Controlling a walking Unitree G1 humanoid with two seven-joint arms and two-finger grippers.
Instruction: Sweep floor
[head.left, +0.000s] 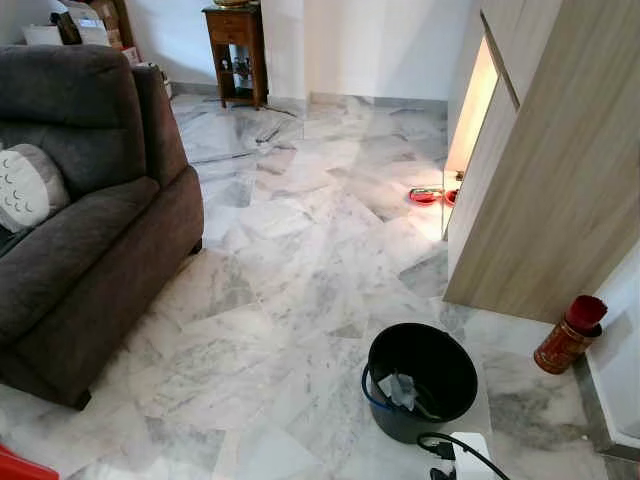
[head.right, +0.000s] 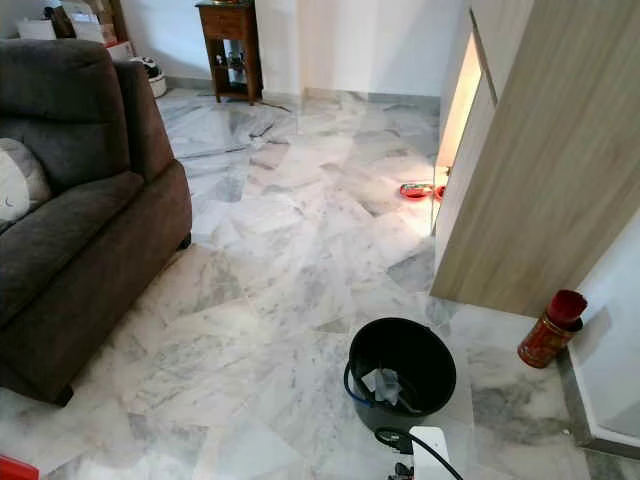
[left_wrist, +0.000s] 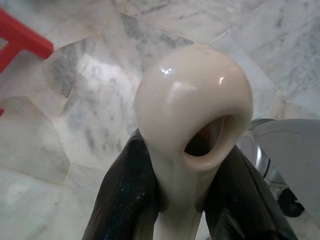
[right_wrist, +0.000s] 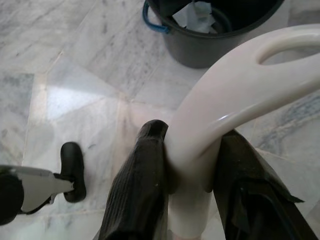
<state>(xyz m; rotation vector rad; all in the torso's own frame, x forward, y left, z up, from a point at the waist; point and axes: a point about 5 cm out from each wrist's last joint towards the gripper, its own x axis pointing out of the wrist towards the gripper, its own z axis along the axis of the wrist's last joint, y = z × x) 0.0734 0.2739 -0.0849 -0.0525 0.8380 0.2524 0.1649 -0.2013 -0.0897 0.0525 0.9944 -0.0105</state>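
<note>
The marble floor is seen spreading ahead as a wide run of grey-veined tiles, bounded on the robot's left by a dark grey sofa and on its right by a pale wooden cabinet. A small wooden side stand is set against the far wall. Close in front, slightly to the right, a black bucket with a blue handle is placed on the floor, with crumpled paper lying inside it. A red-capped canister is stood beside the cabinet's foot, and a red dish lies near the lit gap farther off.

The task's tools are already held. A cream plastic handle with a hanging loop is clamped between the black fingers of the left claw, which is closed narrowly on its neck. A second cream handle, curved with a long slot, is gripped in the same way by the right claw. Which handle belongs to broom and which to dustpan cannot be told, since the working ends are out of sight.

In both wrist views each handle's long axis is seen running out along the fingers. The bucket lies just beyond the right claw, so that arm is judged the nearer for emptying, while the open floor stretches ahead and leftward for sweeping.
</note>
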